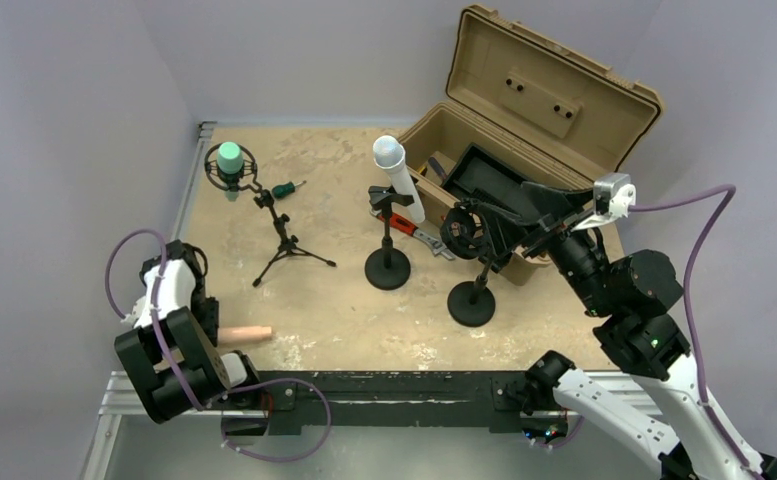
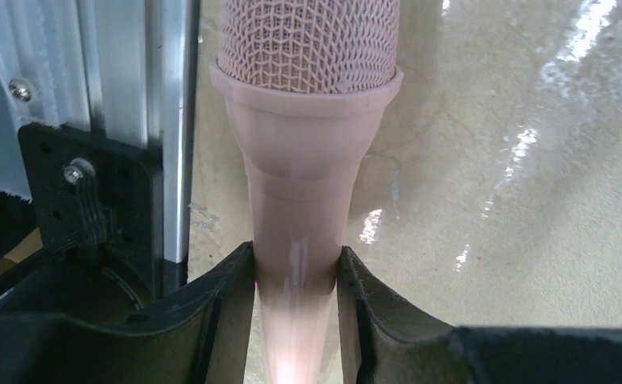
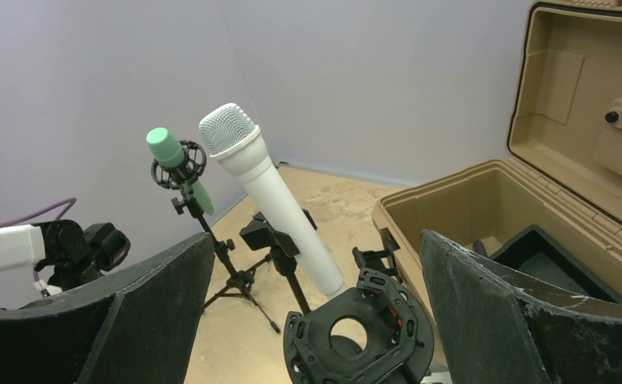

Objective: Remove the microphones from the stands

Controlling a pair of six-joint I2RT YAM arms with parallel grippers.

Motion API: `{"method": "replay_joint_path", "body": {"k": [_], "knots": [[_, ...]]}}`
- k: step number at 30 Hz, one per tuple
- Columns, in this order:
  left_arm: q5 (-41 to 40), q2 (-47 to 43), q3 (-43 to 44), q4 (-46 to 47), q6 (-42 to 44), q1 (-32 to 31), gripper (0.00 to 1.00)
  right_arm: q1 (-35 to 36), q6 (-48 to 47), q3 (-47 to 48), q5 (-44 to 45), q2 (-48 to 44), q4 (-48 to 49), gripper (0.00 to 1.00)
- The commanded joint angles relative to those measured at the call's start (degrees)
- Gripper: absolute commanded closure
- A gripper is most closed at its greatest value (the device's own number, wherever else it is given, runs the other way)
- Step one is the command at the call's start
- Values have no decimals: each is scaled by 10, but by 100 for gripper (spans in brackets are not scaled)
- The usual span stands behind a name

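Observation:
My left gripper is shut on the handle of a pink microphone, low over the table by its front left edge. In the top view the pink microphone sticks out to the right of the left gripper. My right gripper is open, its fingers on either side of an empty black shock mount on a round-base stand. In the top view the right gripper is at that mount. A white microphone sits tilted in the middle stand. A green microphone sits in a tripod stand.
An open tan toolbox stands at the back right, right behind the right gripper. A green-handled screwdriver and a red-handled tool lie near the stands. A metal rail runs along the table's front edge beside the left gripper.

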Motion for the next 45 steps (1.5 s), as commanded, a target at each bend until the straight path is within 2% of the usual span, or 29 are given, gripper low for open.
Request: {"method": "replay_joint_path", "body": {"k": [1, 3, 5, 6, 7, 11, 18, 19, 25, 30, 35, 41, 45], "knots": [[-2, 6, -5, 60, 53, 5, 100, 1, -20, 16, 13, 2, 12, 1], [11, 6, -16, 84, 71, 5, 100, 1, -21, 16, 14, 2, 15, 1], [16, 9, -20, 92, 77, 5, 96, 1, -26, 18, 15, 4, 17, 1], [16, -80, -21, 93, 79, 5, 92, 1, -27, 20, 16, 3, 17, 1], [16, 3, -19, 92, 79, 5, 88, 1, -29, 21, 17, 3, 17, 1], [19, 17, -21, 82, 72, 5, 63, 1, -34, 23, 20, 0, 12, 1], [20, 9, -17, 76, 72, 5, 42, 1, -39, 24, 23, 4, 8, 1], [23, 9, -16, 75, 72, 5, 34, 1, -39, 24, 23, 8, 8, 1], [39, -14, -15, 88, 88, 5, 2, 1, -40, 23, 18, 23, 6, 1], [61, -47, -10, 92, 116, 5, 0, 1, -29, 20, 23, 32, 6, 1], [111, -119, -1, 111, 166, -11, 0, 1, -25, 28, 31, 44, -5, 1], [86, -223, 42, 75, 179, -130, 0, 1, -12, 31, 34, 63, -13, 1], [109, -266, 77, 80, 230, -189, 0, 1, -5, 35, 38, 80, -26, 2]]}}
